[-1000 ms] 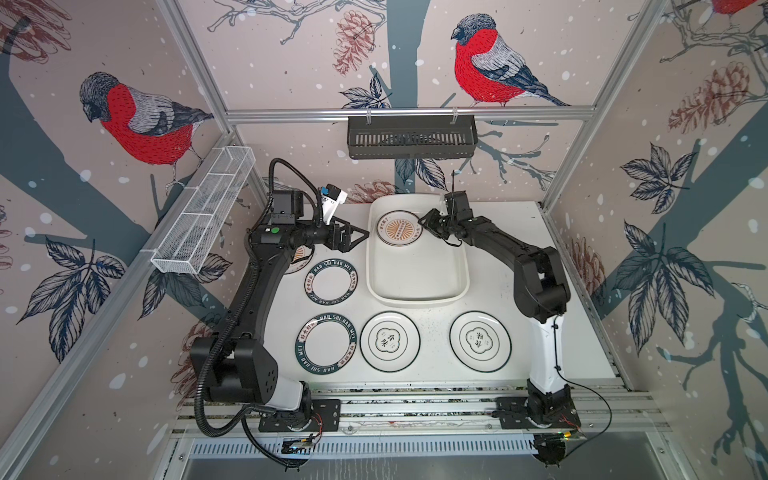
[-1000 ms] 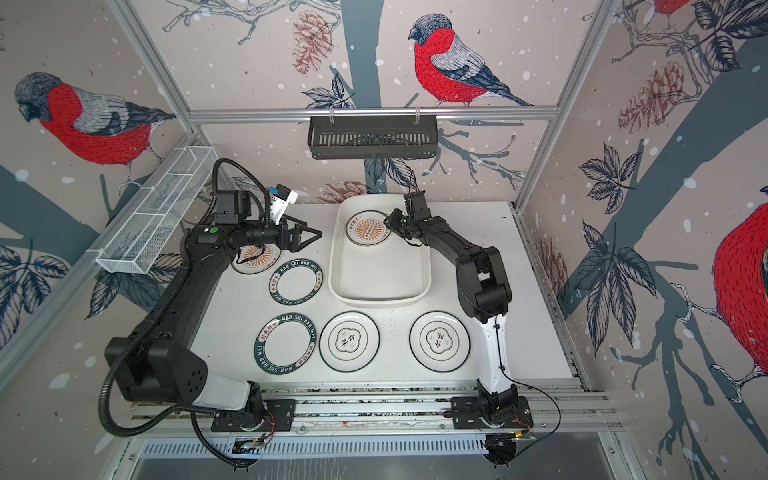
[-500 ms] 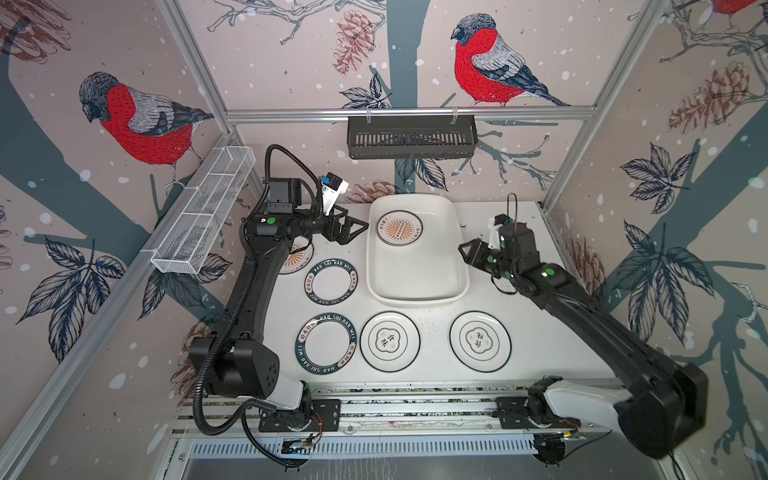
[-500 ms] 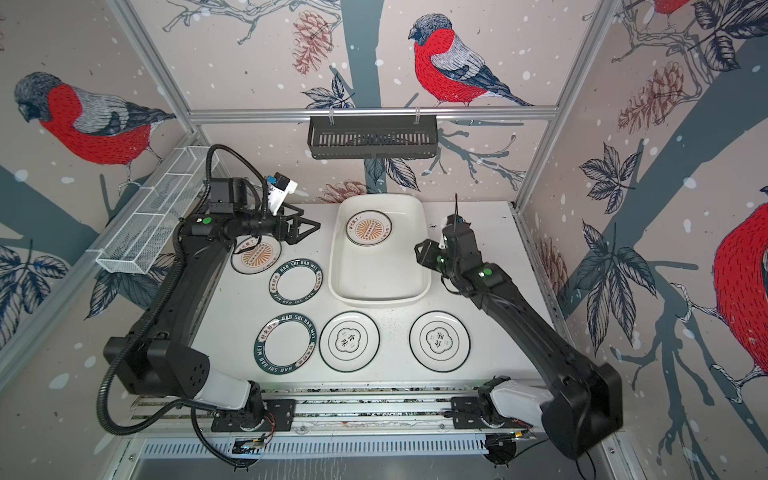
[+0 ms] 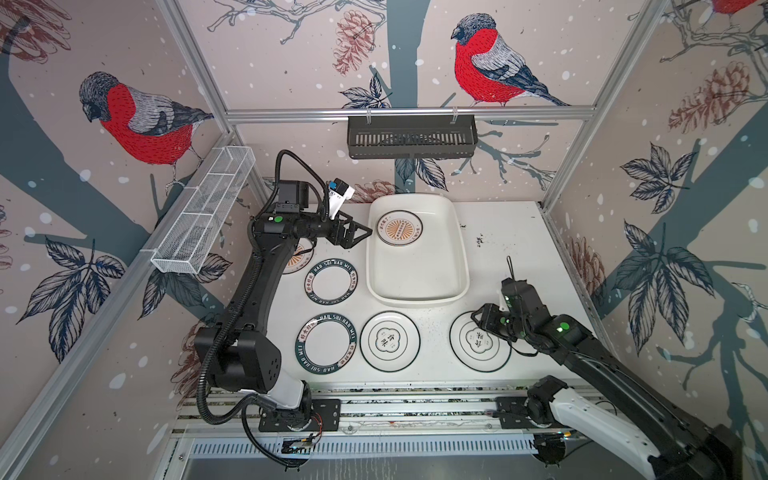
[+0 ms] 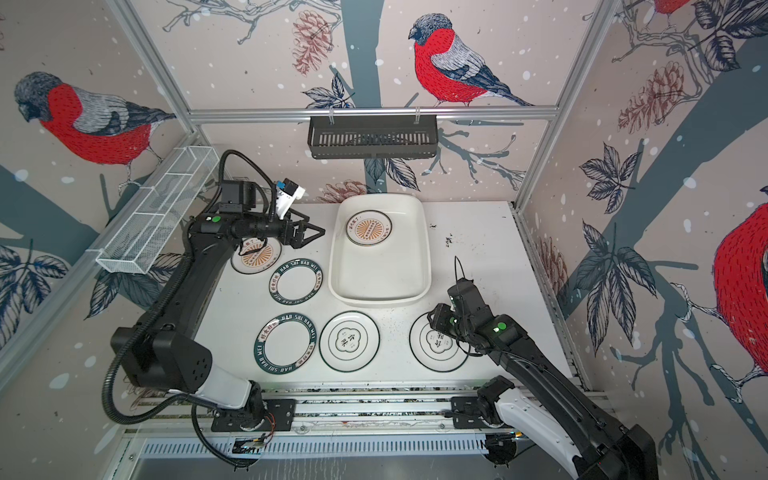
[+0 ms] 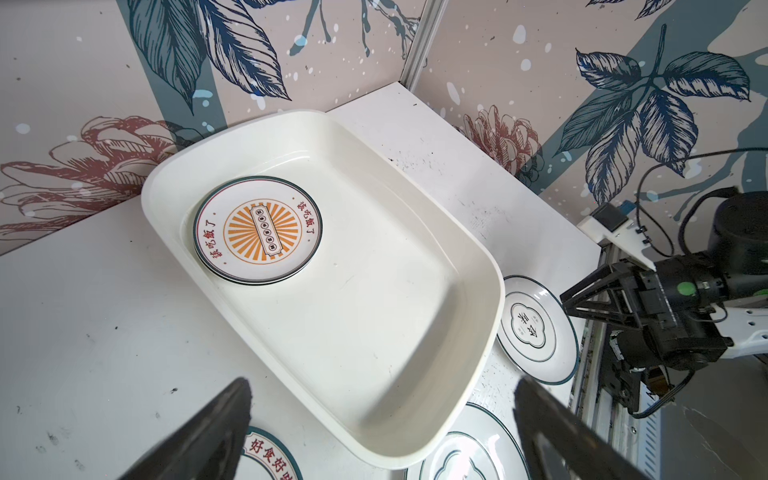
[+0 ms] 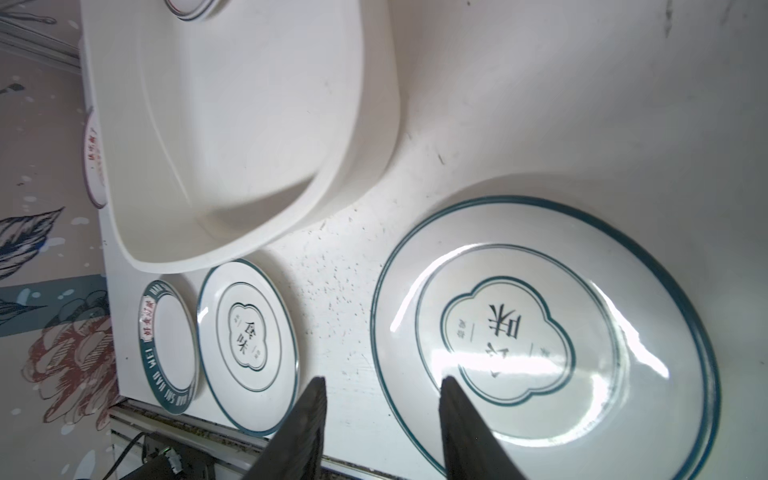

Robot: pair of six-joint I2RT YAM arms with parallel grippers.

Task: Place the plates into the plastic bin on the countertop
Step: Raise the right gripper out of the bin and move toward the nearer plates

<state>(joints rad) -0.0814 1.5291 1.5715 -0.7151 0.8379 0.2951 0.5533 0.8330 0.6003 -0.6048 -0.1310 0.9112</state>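
Your bin at 12 o'clock holds an orange plate, five plates wait on the tabletop, and your left fingers and right fingers are apart, empty.

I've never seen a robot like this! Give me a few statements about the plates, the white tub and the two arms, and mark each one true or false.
1. A sunburst plate lies inside the plastic bin. True.
2. Both emblem plates are in the bin. False: both lie on the countertop, in front of the bin.
3. The right arm's jaws hang over an emblem plate. True.
4. The left arm's jaws are gripping a plate. False: they stand open and empty beside the bin.
5. Two lettered-rim plates lie on the countertop, outside the bin. True.
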